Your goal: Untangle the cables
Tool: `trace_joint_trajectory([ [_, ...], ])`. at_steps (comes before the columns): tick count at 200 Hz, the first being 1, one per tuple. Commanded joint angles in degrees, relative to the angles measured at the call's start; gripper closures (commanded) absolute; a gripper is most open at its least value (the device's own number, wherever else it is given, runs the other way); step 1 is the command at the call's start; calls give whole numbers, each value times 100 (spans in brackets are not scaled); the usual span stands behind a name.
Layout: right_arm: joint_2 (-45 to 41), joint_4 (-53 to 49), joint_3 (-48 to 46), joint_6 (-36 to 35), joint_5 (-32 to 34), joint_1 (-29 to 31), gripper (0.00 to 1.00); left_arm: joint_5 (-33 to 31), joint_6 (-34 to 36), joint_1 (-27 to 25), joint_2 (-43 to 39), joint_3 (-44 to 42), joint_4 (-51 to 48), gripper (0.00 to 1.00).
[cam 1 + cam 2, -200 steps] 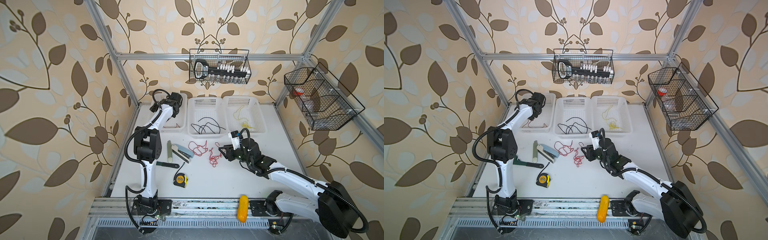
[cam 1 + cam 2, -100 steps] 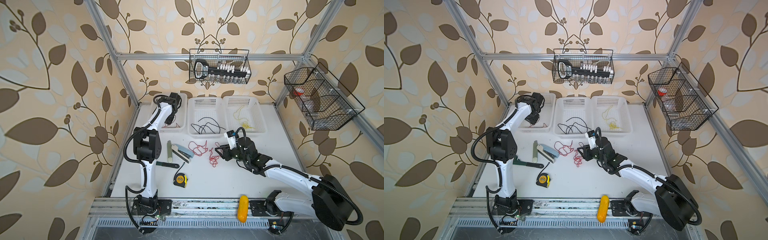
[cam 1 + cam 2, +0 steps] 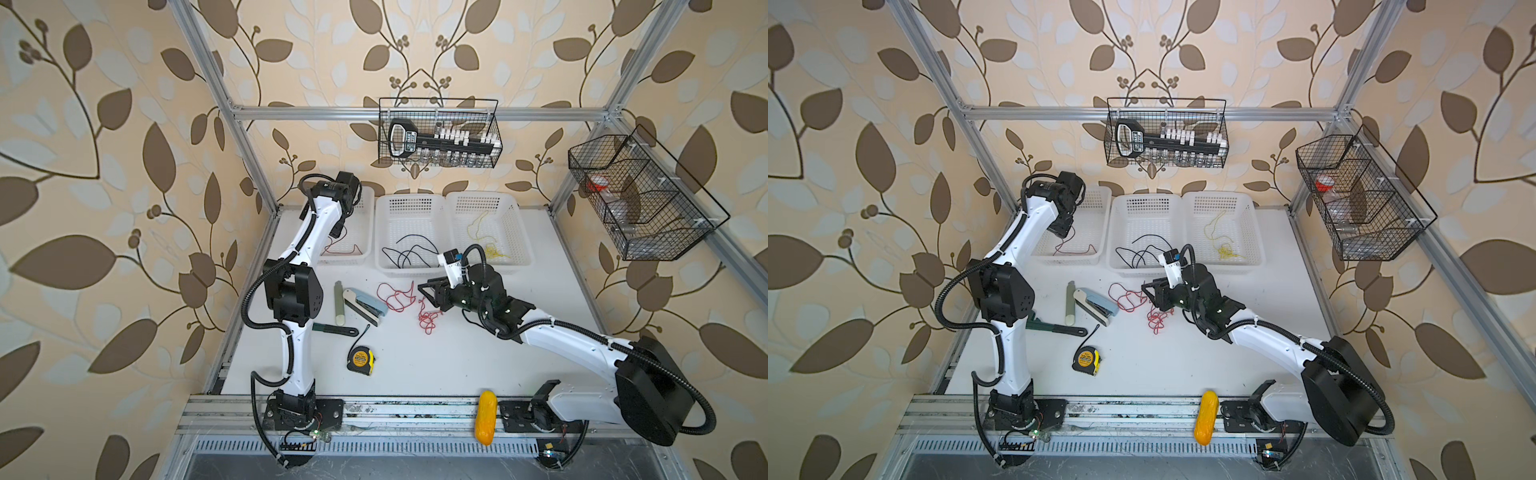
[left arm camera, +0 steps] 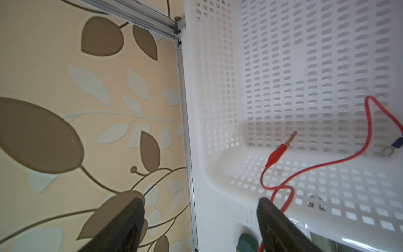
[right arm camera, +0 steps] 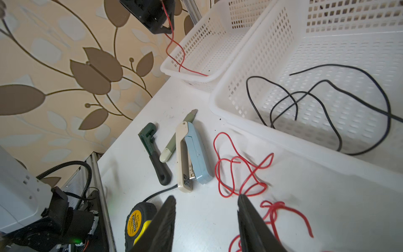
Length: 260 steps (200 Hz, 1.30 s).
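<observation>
The left hand (image 3: 340,227) is hanging over the leftmost basket (image 3: 351,261) with its fingers standing wide apart. A red cable (image 3: 341,249) is trailing from right beside it down onto the basket floor. In the left wrist view that cable is running up against one finger (image 4: 274,224) and slipping behind it, and I cannot tell whether it is hooked there or only brushing past. That same view is picking out what both top views leave too small to read: a red clip end (image 4: 275,156) with a brass pin, and a blue ring terminal (image 4: 395,145), both lying inside the basket. Over to the right hand (image 3: 424,293): it is hovering low over the white surface (image 3: 415,365), fingers apart and gripping nothing, with bare surface showing between them. The red tangle (image 3: 399,297) is lying on the surface just beside it, and in the right wrist view one loop is meeting the tip of a finger (image 5: 248,224). That wrist view is also catching the left hand from below with the red cable dangling off it, plus the stapler (image 5: 192,157) and tape measure (image 5: 137,218) close by. The black cables (image 3: 409,253) are resting in the middle basket (image 3: 411,271). Only the top views are showing the yellow cables (image 3: 486,249) in the third basket (image 3: 517,261).
</observation>
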Motion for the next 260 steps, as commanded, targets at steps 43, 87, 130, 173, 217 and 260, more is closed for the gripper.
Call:
trace_joint_trajectory([
  [43, 549, 308, 615, 47, -271, 137, 53, 2532, -233, -28, -463, -327, -32, 17],
  [87, 689, 168, 840, -99, -174, 178, 53, 3021, -185, 54, -161, -51, -617, 13],
  [130, 1230, 231, 1440, -387, -94, 326, 52, 3197, -333, 103, -129, -128, -669, 1],
  [173, 2292, 696, 2432, -358, -224, 364, 57, 3231, -407, 101, -614, -875, 1, 1],
  [217, 3390, 950, 3541, -164, -391, 373, 66, 3208, -424, 105, -865, -1286, 332, 1],
  [260, 4134, 749, 4379, -181, -542, 380, 74, 3317, -433, 105, -975, -1313, 415, 1],
])
